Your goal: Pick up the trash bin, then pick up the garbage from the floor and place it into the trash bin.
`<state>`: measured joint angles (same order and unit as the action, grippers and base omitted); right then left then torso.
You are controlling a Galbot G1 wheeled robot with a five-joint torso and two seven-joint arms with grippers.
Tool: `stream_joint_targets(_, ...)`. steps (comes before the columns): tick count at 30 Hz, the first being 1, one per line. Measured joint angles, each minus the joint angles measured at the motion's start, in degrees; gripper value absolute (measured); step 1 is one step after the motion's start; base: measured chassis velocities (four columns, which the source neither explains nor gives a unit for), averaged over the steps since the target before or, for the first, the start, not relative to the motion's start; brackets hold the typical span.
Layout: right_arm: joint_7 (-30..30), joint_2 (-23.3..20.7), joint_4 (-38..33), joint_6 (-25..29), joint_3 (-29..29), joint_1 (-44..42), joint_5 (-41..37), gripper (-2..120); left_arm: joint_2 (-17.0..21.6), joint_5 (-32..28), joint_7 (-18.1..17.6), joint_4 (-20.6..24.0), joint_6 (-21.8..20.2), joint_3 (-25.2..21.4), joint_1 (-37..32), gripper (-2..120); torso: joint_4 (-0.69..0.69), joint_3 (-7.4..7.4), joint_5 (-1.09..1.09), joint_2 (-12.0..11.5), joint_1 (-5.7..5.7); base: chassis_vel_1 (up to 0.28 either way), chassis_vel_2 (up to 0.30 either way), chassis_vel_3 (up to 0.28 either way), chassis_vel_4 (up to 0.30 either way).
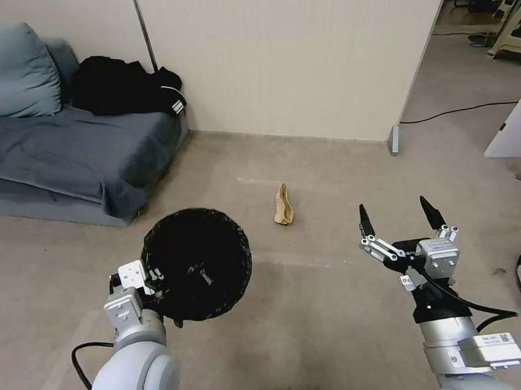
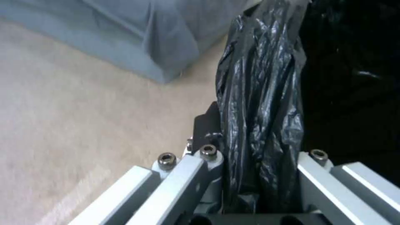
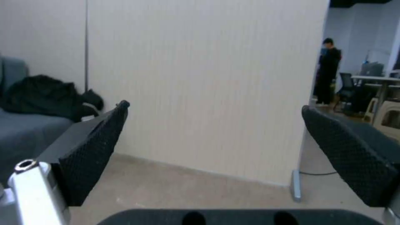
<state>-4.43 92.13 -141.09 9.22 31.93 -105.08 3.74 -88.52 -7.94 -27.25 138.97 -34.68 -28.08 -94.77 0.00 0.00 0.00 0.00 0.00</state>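
Observation:
The trash bin (image 1: 197, 262) hangs above the floor at the lower left of the head view, its mouth lined with a glossy black bag. My left gripper (image 1: 151, 279) is shut on the bin's left rim. In the left wrist view the crinkled black liner (image 2: 260, 103) is pinched between the fingers. The garbage, a crumpled tan paper bag (image 1: 283, 205), lies on the carpet ahead, beyond the bin and left of the right arm. My right gripper (image 1: 398, 217) is held above the floor at the right, open and empty, its black fingertips (image 3: 93, 147) spread wide.
A grey-blue sofa (image 1: 66, 147) with a black garment (image 1: 126, 85) stands at the left. A beige partition wall (image 1: 277, 60) closes the back, with a cable (image 1: 460, 112) on the floor past its end. A white cabinet (image 1: 516, 126) stands at the right.

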Motion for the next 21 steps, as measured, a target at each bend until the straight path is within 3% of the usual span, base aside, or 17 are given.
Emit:
stream_joint_targets(13, -0.4, 0.0, -0.2, 1.7, 0.3, -0.4, -0.4, 100, -0.2, 7.9, 0.9, 3.2, 4.9, 3.4, -5.3, 2, 0.01, 0.0, -0.01, 0.0, 0.0, 0.0, 0.0, 0.0, 0.0)
stream_joint_targets(21, -1.1, 0.0, 1.4, 2.5, 0.0, -0.6, 1.0, 100, -0.8, 9.2, 0.0, 3.3, 7.3, 3.5, -5.9, 2, 0.01, 0.0, 0.0, 0.0, 0.0, 0.0, 0.0, 0.0, 0.0)
